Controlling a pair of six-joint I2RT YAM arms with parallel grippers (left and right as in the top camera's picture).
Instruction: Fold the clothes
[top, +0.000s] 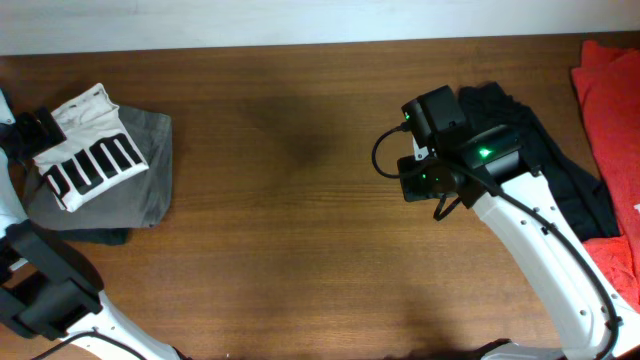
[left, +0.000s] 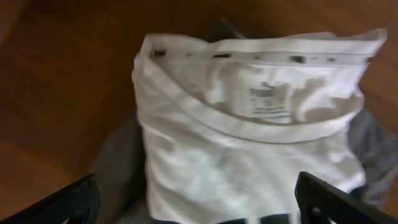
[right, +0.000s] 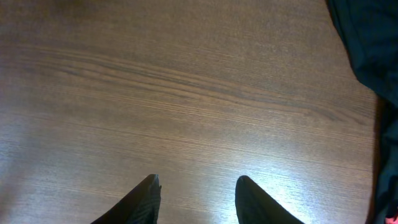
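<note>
A folded white Puma shirt (top: 92, 145) lies on a folded grey garment (top: 150, 170) at the table's left edge. In the left wrist view the white shirt (left: 249, 137) fills the middle of the frame, collar up. My left gripper (left: 199, 205) is open, its fingers well above the white shirt. A crumpled black garment (top: 560, 170) lies at the right, with a red garment (top: 610, 110) beyond it. My right gripper (right: 198, 186) is open and empty over bare wood, left of the black garment (right: 367, 43).
The wooden table (top: 300, 220) runs between the two piles. A second red patch (top: 618, 265) lies at the right edge. The right arm (top: 540, 250) crosses the lower right. The left arm's base (top: 50, 300) sits at the lower left.
</note>
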